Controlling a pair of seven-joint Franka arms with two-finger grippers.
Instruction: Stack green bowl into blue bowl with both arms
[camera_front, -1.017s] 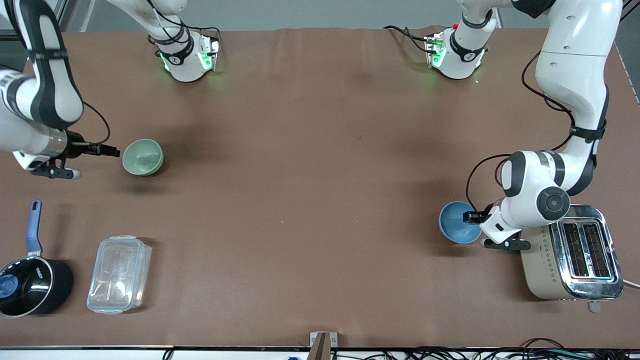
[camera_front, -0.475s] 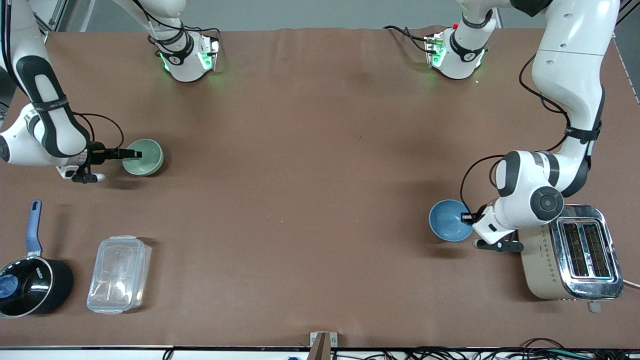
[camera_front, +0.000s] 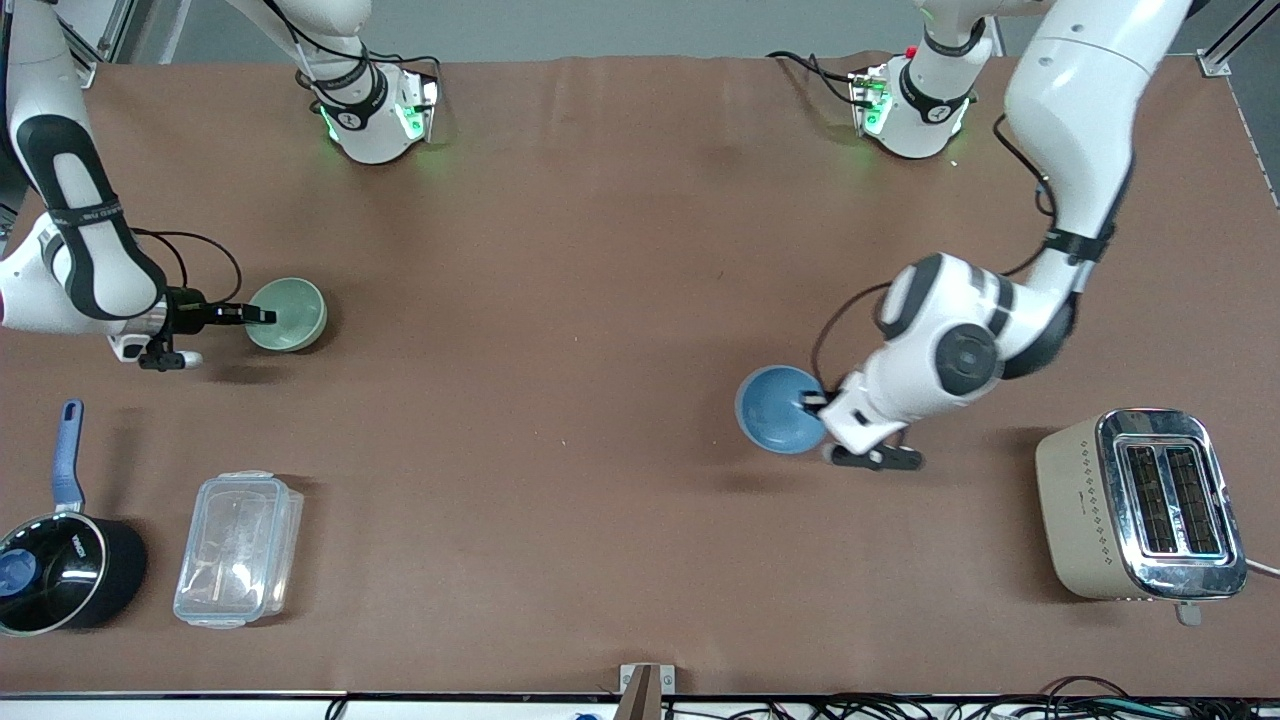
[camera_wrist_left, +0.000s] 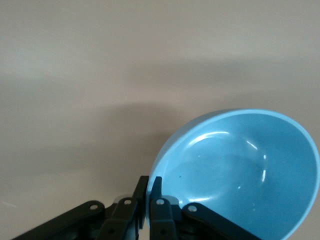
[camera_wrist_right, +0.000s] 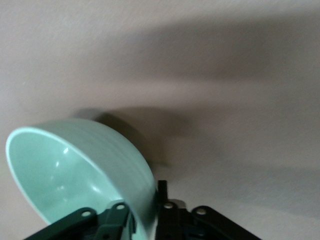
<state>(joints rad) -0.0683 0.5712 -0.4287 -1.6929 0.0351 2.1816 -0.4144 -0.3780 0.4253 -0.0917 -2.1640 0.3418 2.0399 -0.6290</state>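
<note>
Front: left gripper pinches blue bowl rim, above table, 3 o'clock of centre. Right gripper closing on green bowl rim, 9 o'clock.
L wrist: fingers straddle blue wall for carrying.
R wrist: green bowl tilted, fingers around rim, prob. for lift.

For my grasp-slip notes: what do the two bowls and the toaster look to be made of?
Blue bowl: likely glazed ceramic or hard plastic; glossy, with bright highlights inside. It is pinched at the rim by the left gripper.
Green bowl: same kind of smooth shell, softer sheen, with the right gripper closing on it.
Toaster: matte beige body, mirror-like metal top.
</note>
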